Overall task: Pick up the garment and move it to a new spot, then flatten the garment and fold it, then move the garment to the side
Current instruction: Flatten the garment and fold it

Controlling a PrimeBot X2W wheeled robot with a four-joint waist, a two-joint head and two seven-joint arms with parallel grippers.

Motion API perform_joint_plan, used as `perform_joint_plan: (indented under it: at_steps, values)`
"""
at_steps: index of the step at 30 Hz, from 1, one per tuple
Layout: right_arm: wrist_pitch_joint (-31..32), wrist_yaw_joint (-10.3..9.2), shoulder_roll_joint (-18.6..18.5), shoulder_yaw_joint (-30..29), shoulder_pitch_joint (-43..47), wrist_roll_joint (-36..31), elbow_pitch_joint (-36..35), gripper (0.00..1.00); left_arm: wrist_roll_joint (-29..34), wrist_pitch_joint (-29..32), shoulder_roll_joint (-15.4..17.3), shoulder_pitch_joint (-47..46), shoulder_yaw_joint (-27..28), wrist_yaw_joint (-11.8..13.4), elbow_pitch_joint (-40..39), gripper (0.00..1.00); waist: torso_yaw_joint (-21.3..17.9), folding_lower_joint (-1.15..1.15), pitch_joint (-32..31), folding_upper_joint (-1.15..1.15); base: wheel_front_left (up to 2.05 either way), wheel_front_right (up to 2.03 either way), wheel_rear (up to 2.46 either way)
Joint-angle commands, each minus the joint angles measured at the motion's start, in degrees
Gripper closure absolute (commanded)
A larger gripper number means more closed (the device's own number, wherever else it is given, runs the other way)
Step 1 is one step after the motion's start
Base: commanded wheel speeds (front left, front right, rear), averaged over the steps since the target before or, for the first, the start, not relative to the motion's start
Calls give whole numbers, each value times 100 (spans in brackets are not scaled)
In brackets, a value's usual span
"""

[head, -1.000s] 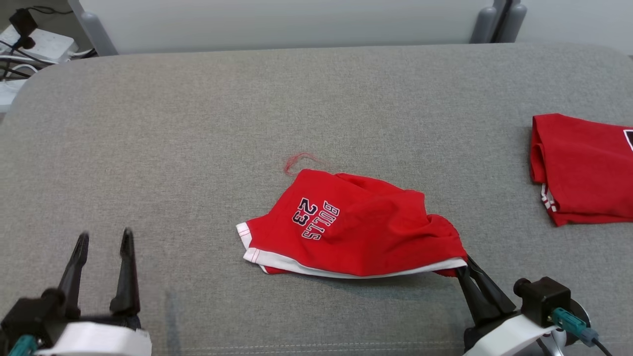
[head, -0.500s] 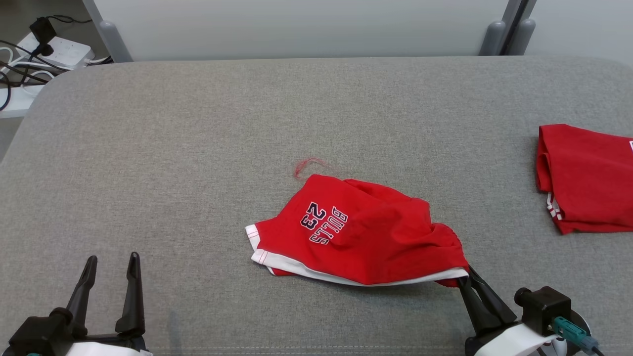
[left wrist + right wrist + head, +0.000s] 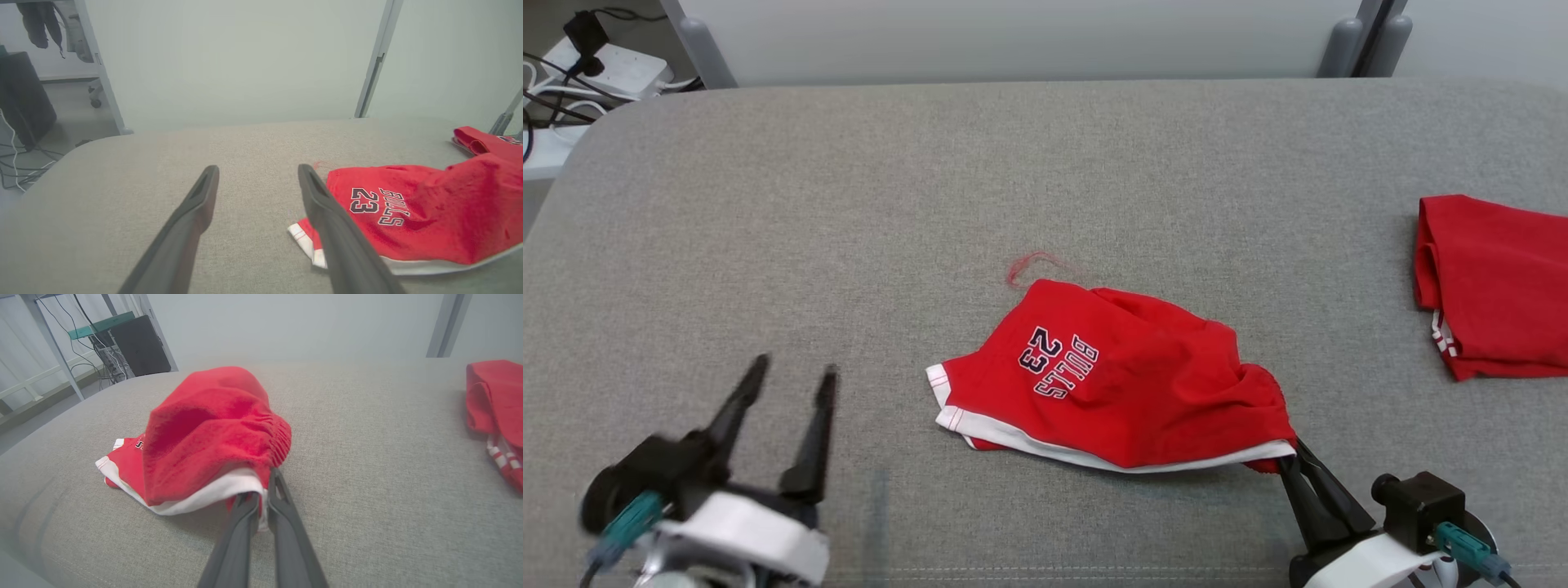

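Red shorts (image 3: 1127,384) with white trim and "BULLS 23" lettering lie crumpled at the middle of the grey cushioned surface (image 3: 849,204). My right gripper (image 3: 1289,457) is shut on the shorts' near right corner, where the white hem (image 3: 212,494) bunches over the fingers. In the right wrist view the shorts (image 3: 212,428) rise in a hump above my right gripper (image 3: 263,486). My left gripper (image 3: 794,377) stands open at the lower left, a short way left of the shorts' white-trimmed corner. In the left wrist view, the shorts (image 3: 412,212) lie just right of the open left gripper (image 3: 257,171).
A second red garment (image 3: 1494,286), folded, lies at the right edge of the surface; it is the red garment (image 3: 494,400) at the right of the right wrist view. A loose red thread (image 3: 1033,265) lies just beyond the shorts. Cables and a power strip (image 3: 596,61) sit on the floor at far left.
My left gripper has moved forward and rightward toward the shorts, still open. The right gripper keeps its hold on the corner. The head camera shifted slightly.
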Motion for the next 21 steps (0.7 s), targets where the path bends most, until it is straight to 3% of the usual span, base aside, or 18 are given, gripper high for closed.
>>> perform_joint_plan:
  at_steps: [1,5,8,21]
  values:
    - [9,0,-51,101,-103,-66,-168,100,35,152,122,-432,56,-145,-102,0,-14,0,55,0,0,0,0]
    - [6,0,-59,186,-219,-70,-175,100,-174,864,-4,-951,-563,-726,344,0,-102,0,214,0,0,0,0]
    - [-16,0,-64,251,-299,-52,-146,100,-435,1229,-152,-1225,-882,-997,877,0,-181,0,309,0,0,0,0]
    - [-132,0,-58,376,-516,4,10,100,-963,1237,-362,-1861,-1288,-1206,2372,0,-371,0,511,0,0,0,0]
